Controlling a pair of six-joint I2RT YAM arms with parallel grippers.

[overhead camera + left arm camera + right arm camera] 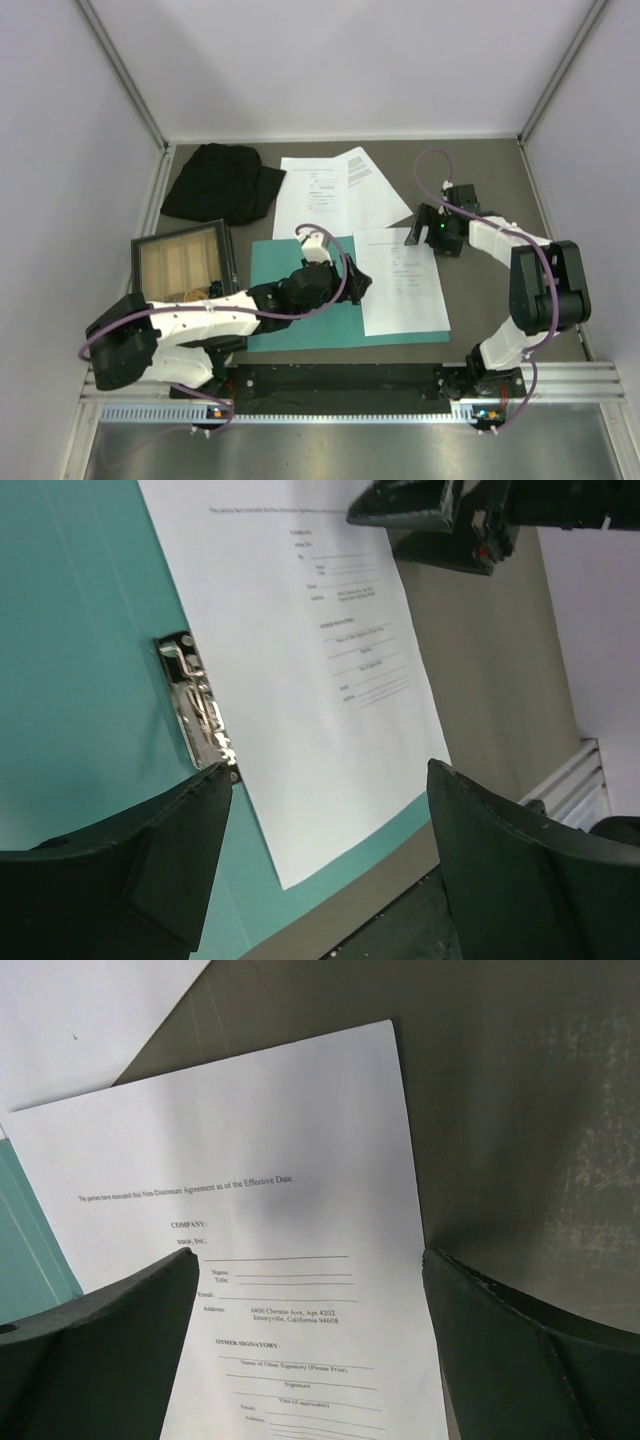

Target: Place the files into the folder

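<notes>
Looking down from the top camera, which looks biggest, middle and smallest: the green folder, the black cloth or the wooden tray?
1. green folder: largest, even partly covered.
2. wooden tray: middle.
3. black cloth: smallest.

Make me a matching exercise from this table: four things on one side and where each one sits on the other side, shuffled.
1 black cloth
2 wooden tray
3 nearest sheet
4 metal clip

A on the folder, at the sheet's edge
B back left corner
C over the folder's right half
D left side, just nearer than the cloth

Pairs: 1-B, 2-D, 3-C, 4-A
</notes>
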